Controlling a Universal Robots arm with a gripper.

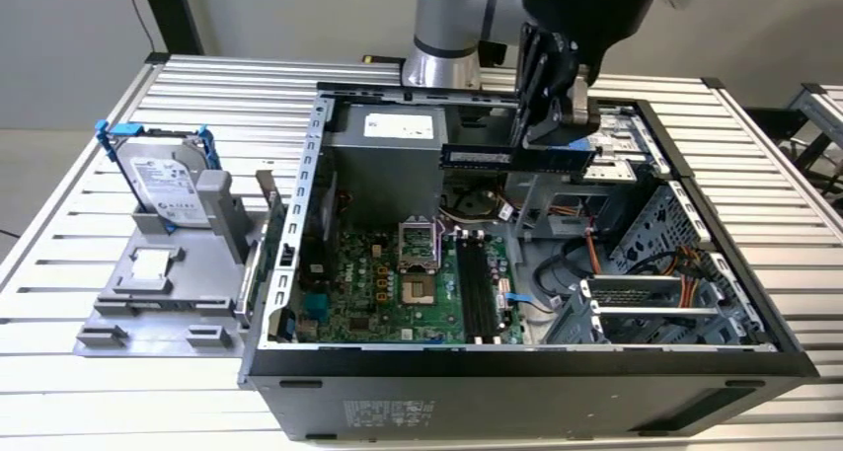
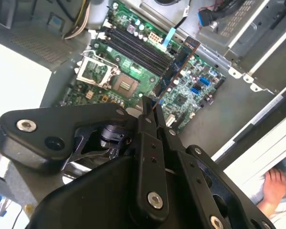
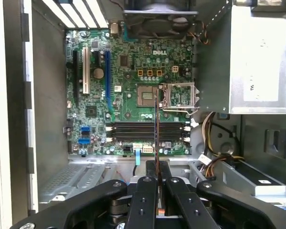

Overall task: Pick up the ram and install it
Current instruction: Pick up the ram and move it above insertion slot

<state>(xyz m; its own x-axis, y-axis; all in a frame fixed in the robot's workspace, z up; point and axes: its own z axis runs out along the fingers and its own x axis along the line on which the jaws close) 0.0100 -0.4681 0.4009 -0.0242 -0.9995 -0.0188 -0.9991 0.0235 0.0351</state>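
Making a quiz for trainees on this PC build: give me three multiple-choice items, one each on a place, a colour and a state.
1. Where is the memory stick? A in a slot; B held above the computer case; C on the table.
2. Circuit board colour? A green; B red; C white.
3. The computer case is: A closed; B open; C upside down.
Answers: 1 B, the jaws grip it in the air; 2 A, plainly green; 3 B, its insides show.
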